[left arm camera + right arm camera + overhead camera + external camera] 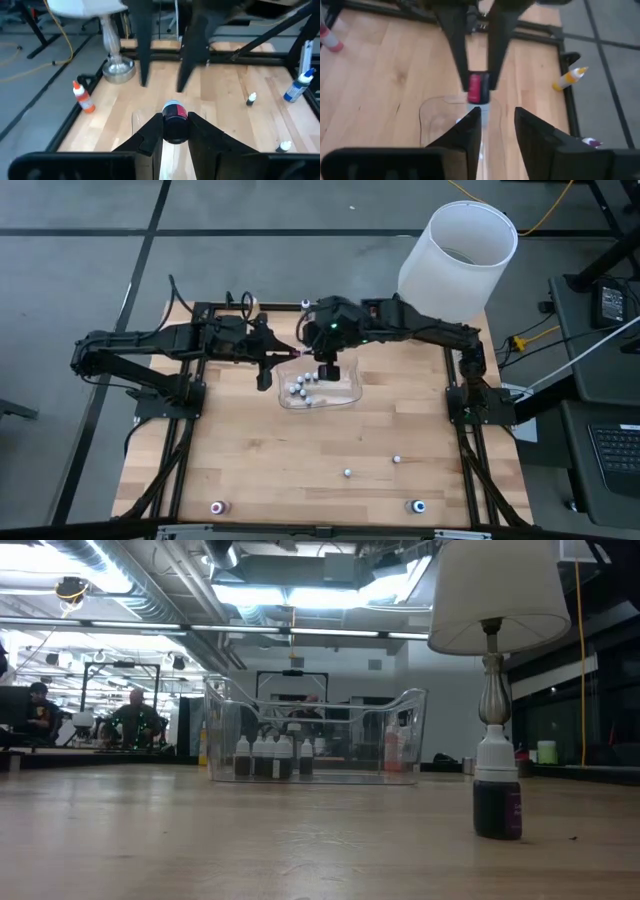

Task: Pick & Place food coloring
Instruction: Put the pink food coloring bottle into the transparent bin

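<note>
Broadly, the wooden table [240, 460] carries a lamp [458, 260] at its far right corner and a clear plastic tub [315, 735] near the middle, with both arms meeting over that tub.

The left gripper [175, 122] sits at the tub's left edge, clenched on a red bottle [479, 88] of food coloring that is pinched between its two fingers, off the table. The right gripper [497, 117] hangs over the tub with its fingers spread and nothing between them, facing the held bottle.

Several bottles [270, 755] already stand upright in a row inside the tub. Others wait loose on the table near the front edge, among them a dark bottle [497, 795] standing upright and well apart from the tub.

The step in hand looks like handing the red bottle over between the grippers. To set it into the tub afterwards, I'd carry it fully past the wall before lowering it, and aim for a bare patch of floor beside the row, not on top of it. The bottle should be let go low and upright, since such a narrow thing will likely topple or knock its neighbours if dropped. The right gripper is close, so for the handover it should stay lined up with the bottle while the left one holds it steady.
</note>
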`<state>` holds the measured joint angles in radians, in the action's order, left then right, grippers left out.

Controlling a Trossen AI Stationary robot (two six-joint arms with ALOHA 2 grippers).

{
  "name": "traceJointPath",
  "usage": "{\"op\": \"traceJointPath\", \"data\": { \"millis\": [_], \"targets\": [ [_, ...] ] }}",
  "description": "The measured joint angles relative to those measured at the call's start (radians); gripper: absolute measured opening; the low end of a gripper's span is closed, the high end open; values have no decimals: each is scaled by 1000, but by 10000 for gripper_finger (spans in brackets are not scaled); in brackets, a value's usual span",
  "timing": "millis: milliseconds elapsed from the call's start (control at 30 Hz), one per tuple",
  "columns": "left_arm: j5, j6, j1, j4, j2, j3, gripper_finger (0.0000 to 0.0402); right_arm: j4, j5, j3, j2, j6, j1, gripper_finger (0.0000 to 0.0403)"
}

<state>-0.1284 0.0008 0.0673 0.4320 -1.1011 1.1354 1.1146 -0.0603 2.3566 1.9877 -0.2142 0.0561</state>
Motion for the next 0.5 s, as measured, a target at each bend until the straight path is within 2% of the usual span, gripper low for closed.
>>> {"op": "traceJointPath", "data": {
  "millis": [100, 300, 400, 500],
  "targets": [
    [-35, 28, 0, 20, 9, 33, 70, 10, -13, -2, -34, 19, 0, 138],
    [-107, 66, 1, 35, 47, 102, 70, 90, -30, -7, -85, 160, 25, 179],
    [-110, 76, 0, 20, 69, 112, 69, 52, -25, -14, -90, 170, 47, 197],
    [-114, 80, -8, 7, 98, 112, 68, -70, 55, -47, -96, 162, 74, 212]
  ]
}}
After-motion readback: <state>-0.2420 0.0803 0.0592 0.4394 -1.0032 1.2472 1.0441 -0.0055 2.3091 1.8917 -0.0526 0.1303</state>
